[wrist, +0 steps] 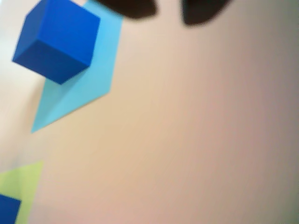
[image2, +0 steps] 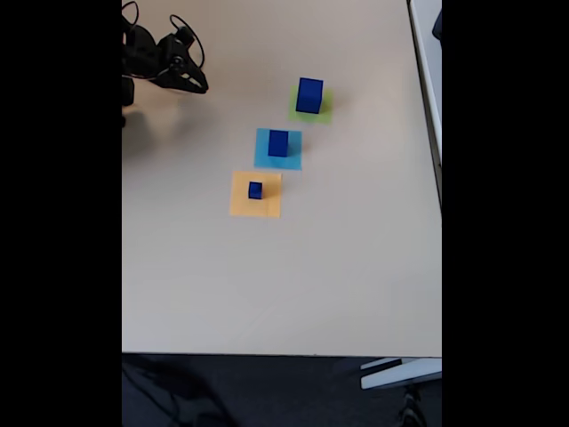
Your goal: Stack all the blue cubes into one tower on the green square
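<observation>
Gripper: the black two-finger gripper [image2: 197, 83] sits at the top left of the pale table in the fixed view, its jaws parted a little and nothing between them; in the wrist view its two dark, blurred fingertips [wrist: 133, 8] show at the top edge with a gap between them.
Middle cube: a solid dark blue medium cube [image2: 278, 142] stands on the flat light-blue paper square [image2: 265, 158], well apart from the gripper; in the wrist view it appears at upper left [wrist: 56, 39].
Large cube: the biggest solid dark blue cube [image2: 309, 95] stands on the thin yellow-green square patch [image2: 324, 113], toward the top of the fixed view.
Small cube: a small solid dark blue cube [image2: 255, 189] rests on the flat orange paper square [image2: 258, 206].
Layout: the three squares run in a diagonal line, green farthest, orange nearest.
Table: a plain beige tabletop [image2: 267, 285] carries everything.
</observation>
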`<state>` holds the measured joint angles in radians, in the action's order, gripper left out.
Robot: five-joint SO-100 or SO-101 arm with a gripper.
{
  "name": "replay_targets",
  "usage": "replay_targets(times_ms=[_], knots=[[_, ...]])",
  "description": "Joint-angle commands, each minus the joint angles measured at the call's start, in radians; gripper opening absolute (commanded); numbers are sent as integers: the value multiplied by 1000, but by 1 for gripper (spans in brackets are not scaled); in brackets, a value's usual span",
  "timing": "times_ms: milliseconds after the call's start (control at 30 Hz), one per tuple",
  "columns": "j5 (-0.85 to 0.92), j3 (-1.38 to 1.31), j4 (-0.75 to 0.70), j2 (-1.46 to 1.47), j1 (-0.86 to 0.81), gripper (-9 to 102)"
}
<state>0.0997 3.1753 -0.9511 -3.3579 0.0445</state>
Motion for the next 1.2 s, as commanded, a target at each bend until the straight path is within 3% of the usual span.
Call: replay_targets(times_ms=[0,967,1167], knots=[[6,6,-5,-25,11,0],[-3,6,-6,-25,3,0],[-118,6,28,-25,-31,0]])
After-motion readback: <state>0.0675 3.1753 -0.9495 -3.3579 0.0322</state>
